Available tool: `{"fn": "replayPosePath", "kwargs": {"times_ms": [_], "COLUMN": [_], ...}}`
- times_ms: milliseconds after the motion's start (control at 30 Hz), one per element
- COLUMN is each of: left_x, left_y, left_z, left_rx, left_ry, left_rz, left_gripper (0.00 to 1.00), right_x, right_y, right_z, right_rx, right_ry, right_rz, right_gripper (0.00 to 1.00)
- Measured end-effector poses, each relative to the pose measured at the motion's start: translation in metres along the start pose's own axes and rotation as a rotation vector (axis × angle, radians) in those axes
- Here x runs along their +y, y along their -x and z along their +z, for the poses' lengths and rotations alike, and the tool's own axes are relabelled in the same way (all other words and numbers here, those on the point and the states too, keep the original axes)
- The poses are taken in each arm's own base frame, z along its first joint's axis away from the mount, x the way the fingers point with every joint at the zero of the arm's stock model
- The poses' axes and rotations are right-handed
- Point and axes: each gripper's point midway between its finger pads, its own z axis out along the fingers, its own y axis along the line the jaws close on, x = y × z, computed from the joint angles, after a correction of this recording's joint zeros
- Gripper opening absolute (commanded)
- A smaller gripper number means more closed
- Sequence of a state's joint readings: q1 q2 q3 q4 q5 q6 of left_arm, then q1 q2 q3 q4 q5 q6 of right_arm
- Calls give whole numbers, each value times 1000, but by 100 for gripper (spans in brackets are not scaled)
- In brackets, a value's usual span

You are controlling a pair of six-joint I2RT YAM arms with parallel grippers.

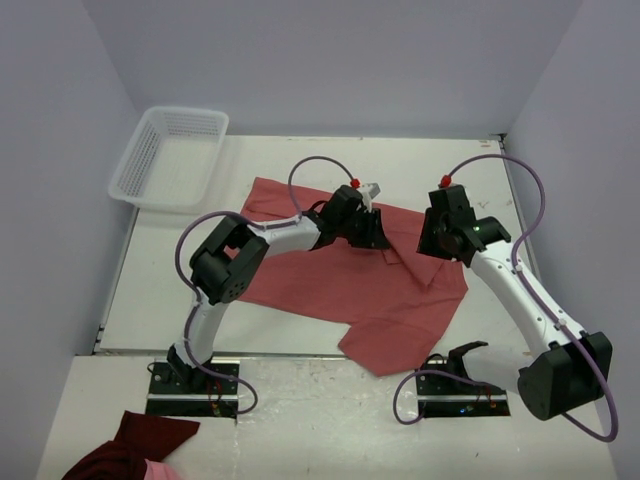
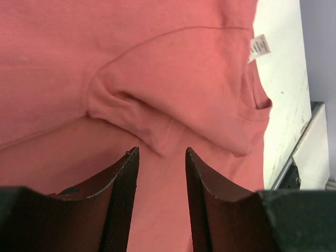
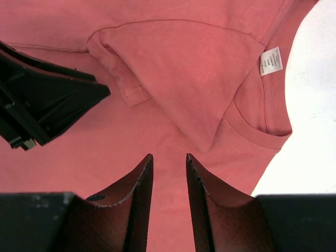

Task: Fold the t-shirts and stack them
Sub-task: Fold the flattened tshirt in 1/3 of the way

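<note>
— Where do we have the t-shirt (image 1: 320, 285)?
— It is spread across the middle of the tabletop (image 1: 170, 300), reaching toward the right edge, and one part laps over the near edge. A sleeve (image 3: 173, 68) lies folded inward onto the body, beside the collar with its white neck label (image 3: 271, 61).
— And our fingers?
— Our left gripper (image 2: 160, 151) hangs over the shirt, jaws partly apart, nothing between them. Our right gripper (image 3: 169, 156), near it, shows the same narrow gap and grips nothing.
— What else do we see?
— A white basket (image 1: 170, 160) at the far left corner, and a dark maroon bundle (image 1: 135, 445) by our left base, off the tabletop.
</note>
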State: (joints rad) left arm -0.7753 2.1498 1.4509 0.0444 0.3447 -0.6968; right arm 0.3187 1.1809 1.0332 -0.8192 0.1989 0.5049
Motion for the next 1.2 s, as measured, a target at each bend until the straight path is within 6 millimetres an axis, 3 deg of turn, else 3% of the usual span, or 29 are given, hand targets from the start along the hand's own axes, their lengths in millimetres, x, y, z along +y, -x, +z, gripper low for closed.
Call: {"fn": "replayPosePath", "kwargs": {"times_ms": [233,433,600,933,1200], "left_x": [-21,-27,-27,-4,-7], "left_y": [-17,-27,-27,-40,-33], "left_z": [4,6,8,17,25], "left_rx": [33,54,48,80,70], "left_ry": [-31,-22,-1,76,67], "left_rz": [17,18,20,0,4], "left_gripper": [43,43,43,44,44], "right_x": [-1,-1,-1,-1,-1], "right_y": [-1,-1,0,-1,0], "right_z": [1,-1,-3,-3,-4], "right_rx": [2,-4,-11,-12,-14], "right_ry": [-2,2,5,5,6], "right_rz": [-1,1,2,3,3], "right_gripper": [34,34,35,35,36]}}
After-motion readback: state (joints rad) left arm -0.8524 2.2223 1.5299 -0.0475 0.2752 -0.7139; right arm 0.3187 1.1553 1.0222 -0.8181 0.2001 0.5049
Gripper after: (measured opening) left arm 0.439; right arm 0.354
